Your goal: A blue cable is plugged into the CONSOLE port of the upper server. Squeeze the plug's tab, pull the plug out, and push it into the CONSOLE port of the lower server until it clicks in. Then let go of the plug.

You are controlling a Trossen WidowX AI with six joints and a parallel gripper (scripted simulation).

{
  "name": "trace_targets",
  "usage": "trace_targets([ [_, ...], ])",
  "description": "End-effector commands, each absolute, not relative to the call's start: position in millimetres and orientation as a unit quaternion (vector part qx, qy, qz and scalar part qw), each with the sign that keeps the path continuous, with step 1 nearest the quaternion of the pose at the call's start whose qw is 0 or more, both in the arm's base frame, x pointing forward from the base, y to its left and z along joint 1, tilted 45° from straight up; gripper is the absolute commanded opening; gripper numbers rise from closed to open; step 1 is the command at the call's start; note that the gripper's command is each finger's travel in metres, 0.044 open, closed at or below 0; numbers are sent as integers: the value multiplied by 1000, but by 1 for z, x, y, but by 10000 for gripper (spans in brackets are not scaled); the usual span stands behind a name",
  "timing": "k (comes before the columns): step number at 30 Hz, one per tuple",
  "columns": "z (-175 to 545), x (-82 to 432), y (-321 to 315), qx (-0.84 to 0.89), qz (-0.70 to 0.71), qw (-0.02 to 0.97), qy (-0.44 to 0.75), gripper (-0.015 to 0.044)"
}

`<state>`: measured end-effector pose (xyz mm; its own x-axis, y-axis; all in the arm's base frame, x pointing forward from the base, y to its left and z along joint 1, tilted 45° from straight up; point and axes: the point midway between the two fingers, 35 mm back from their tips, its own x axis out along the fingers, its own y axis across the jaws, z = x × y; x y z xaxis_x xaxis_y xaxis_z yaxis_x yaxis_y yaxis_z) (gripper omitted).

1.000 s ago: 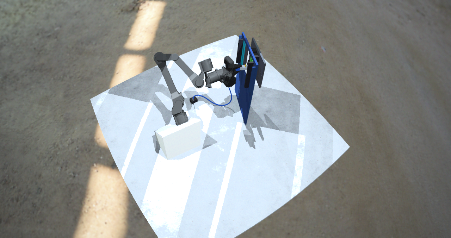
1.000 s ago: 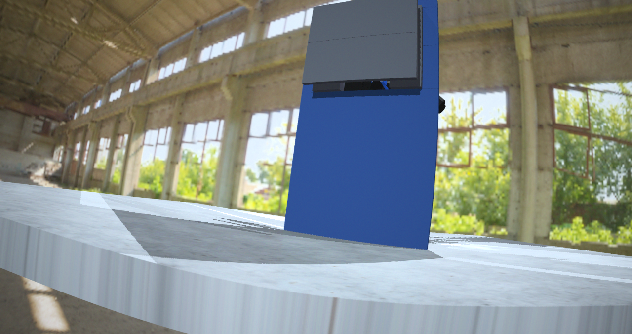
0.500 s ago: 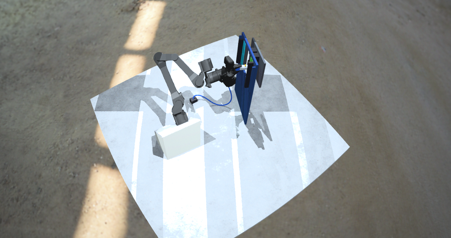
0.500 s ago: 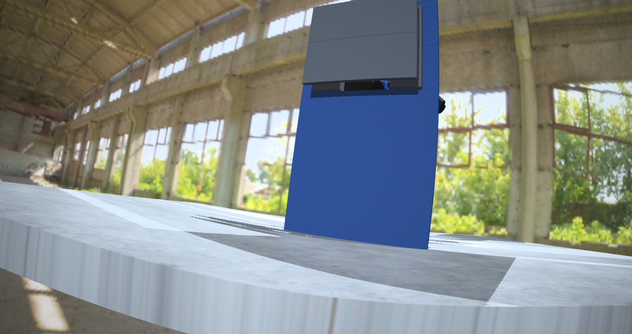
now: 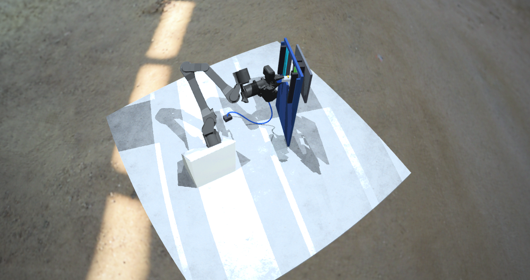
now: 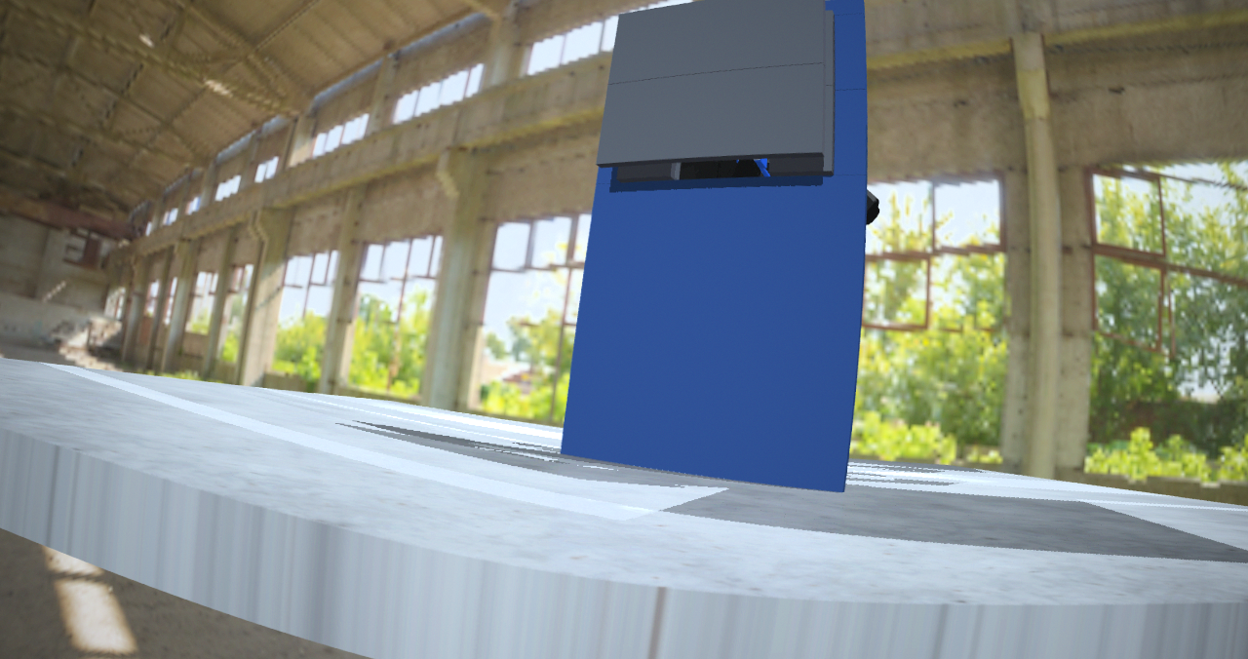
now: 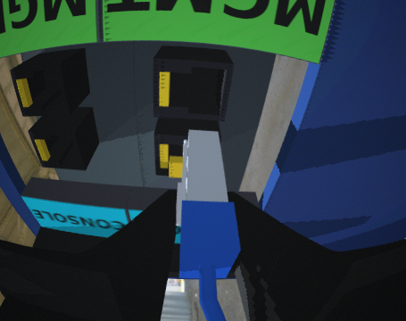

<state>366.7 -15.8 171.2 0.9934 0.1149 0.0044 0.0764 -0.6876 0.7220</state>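
Plug (image 7: 207, 169) in the grip: my tool (image 5: 280, 78) (image 7: 201, 200) is pinching it, one dark finger on each side of its blue rear part. From the wrist, I see its pale gray body pointing at the lower of two dark sockets at the middle of the panel; the body covers part of that socket, and I cannot tell whether the tip is inside. A yellow piece (image 7: 176, 167) shows just beside the body, to its left. The green MGMT label (image 7: 211, 27) runs along the far side of the sockets, and the cyan CONSOLE label (image 7: 78, 218) lies nearer, partly behind the left finger. In the top view, the blue cable (image 5: 259, 123) (image 7: 208, 290) curves left to a small black block (image 5: 227, 117) over the counter (image 5: 333, 189) (image 6: 349, 524). The blue rack (image 5: 287, 111) (image 6: 715, 324) stands upright on the right.
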Motion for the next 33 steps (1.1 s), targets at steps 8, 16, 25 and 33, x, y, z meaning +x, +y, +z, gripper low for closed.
trace_targets([
  [8,175,368,-15,919,25,390,48,0],
  [16,175,368,-15,919,25,390,48,0],
  [25,175,368,-15,919,25,390,48,0],
  [33,177,368,-13,919,25,390,47,0],
])
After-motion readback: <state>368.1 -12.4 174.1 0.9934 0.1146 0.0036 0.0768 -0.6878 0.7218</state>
